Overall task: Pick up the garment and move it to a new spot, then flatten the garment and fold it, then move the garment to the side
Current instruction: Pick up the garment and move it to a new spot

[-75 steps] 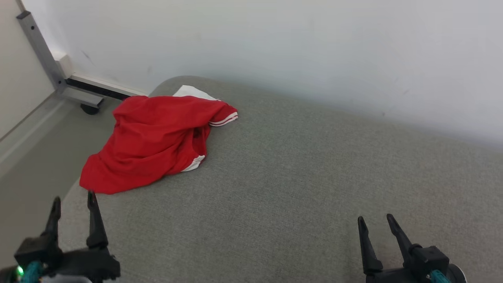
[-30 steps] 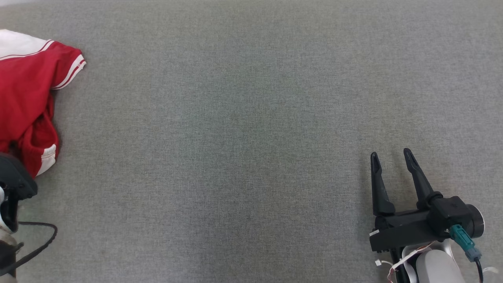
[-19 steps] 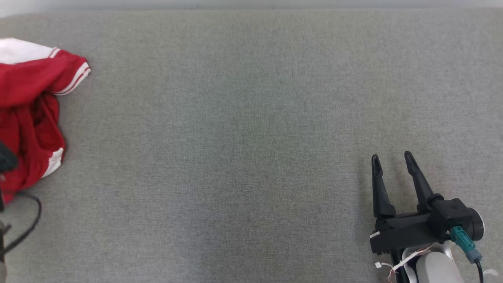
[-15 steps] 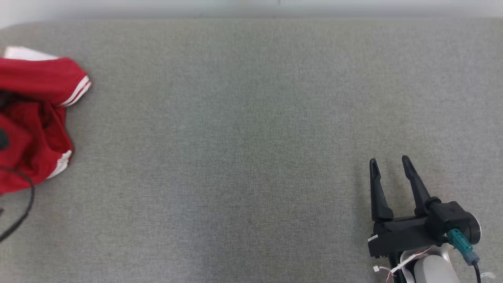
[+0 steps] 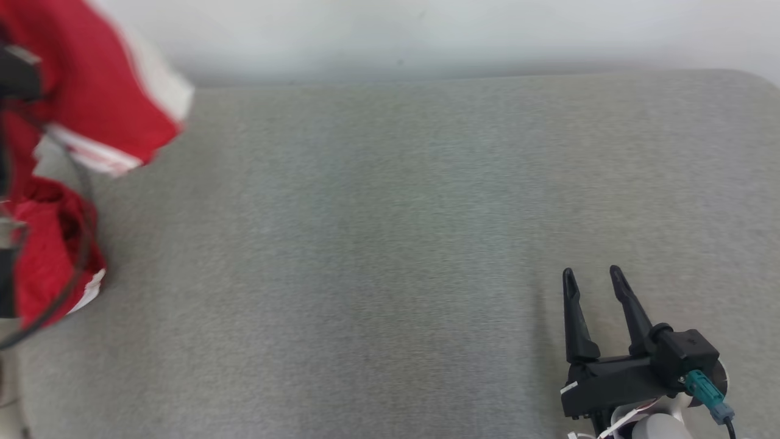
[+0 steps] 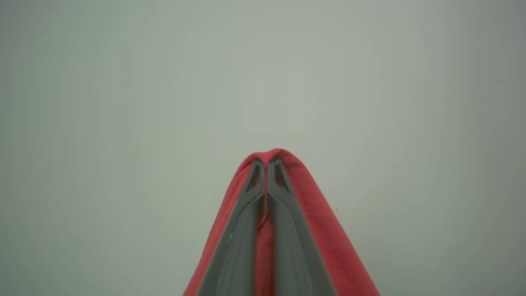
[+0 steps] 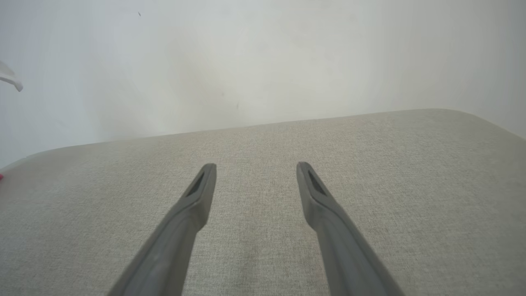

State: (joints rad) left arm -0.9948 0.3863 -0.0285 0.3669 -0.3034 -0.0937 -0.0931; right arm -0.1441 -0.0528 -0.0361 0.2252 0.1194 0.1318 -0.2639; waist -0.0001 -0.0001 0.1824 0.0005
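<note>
Left gripper (image 6: pixel 266 161) clamped on thin fold of red garment (image 5: pixel 91 85), hanging over cushion's (image 5: pixel 390 256) left edge. Right gripper (image 5: pixel 591 270) spread, empty. Risk: shallow pinch slipping, garment dropping mid-carry.

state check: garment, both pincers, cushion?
red garment with white striped trim: bunched, hanging from the left pincer, motion-blurred in the head view
left pincer: shut on a fold of the red cloth
right pincer: open, holding nothing, over the cushion's right side
grey fabric cushion: flat and smooth, garment at its left end
</note>
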